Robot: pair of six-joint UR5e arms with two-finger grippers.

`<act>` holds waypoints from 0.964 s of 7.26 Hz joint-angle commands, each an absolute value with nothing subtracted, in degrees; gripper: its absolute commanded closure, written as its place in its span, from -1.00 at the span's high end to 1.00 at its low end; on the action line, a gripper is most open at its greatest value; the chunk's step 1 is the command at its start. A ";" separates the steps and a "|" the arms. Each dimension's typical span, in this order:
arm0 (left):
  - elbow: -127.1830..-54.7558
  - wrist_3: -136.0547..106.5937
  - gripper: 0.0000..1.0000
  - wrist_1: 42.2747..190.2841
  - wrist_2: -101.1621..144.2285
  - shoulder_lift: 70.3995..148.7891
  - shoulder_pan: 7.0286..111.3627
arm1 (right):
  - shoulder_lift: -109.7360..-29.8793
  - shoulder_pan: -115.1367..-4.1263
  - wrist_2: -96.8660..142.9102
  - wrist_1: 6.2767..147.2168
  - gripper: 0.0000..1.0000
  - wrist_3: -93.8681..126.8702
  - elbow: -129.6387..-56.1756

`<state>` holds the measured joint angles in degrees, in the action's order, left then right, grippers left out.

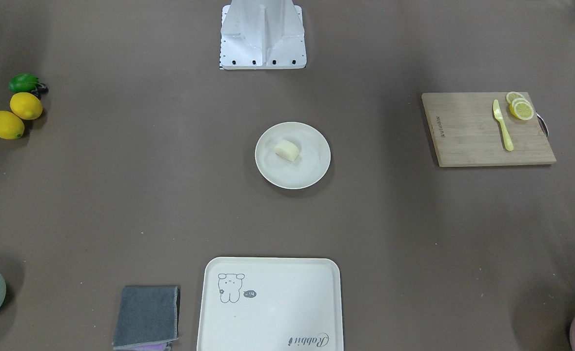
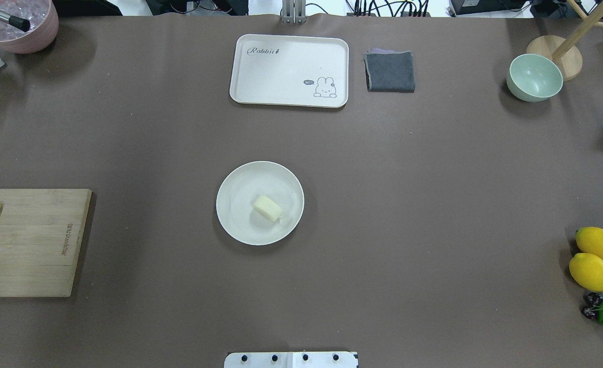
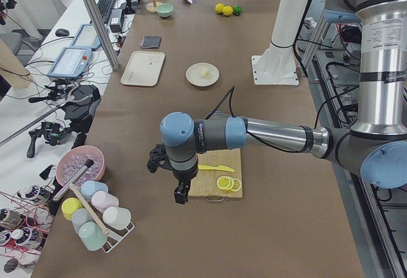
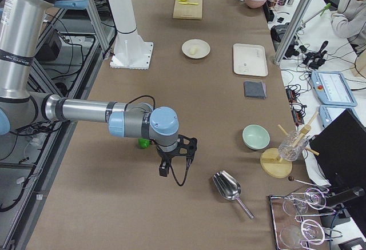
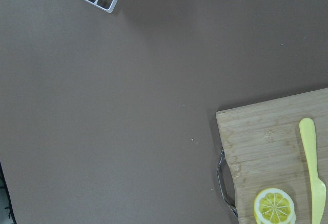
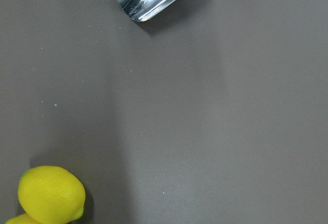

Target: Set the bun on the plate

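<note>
Only side views show the black left gripper (image 3: 181, 194) and black right gripper (image 4: 164, 170), jaws open, while the overhead view's edge crops the rectangular wooden cutting board (image 2: 25, 240).

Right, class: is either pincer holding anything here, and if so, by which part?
Nothing shows in either. The bun lies on the plate, far from the left pincer and the right pincer; both are wide open.

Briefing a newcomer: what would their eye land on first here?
Dead centre of the table, the bun lies on the plate, nothing else near it. Next, the bright colours at the ends: two lemons at the robot's right end, lemon slices and a yellow knife on the cutting board at its left.
</note>
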<state>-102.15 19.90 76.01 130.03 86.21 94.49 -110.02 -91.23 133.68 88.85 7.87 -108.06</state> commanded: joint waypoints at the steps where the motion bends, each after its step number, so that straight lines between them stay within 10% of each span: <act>1: -101.87 19.78 0.95 75.94 129.99 86.22 94.48 | -110.04 -91.23 133.68 88.86 1.00 7.91 -108.02; 7: -102.22 19.51 0.95 75.76 123.25 86.13 94.22 | -110.04 -91.23 133.68 88.77 1.00 7.91 -108.02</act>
<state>-102.05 19.64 75.77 126.40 86.17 94.35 -110.04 -91.23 133.69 88.77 7.89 -108.02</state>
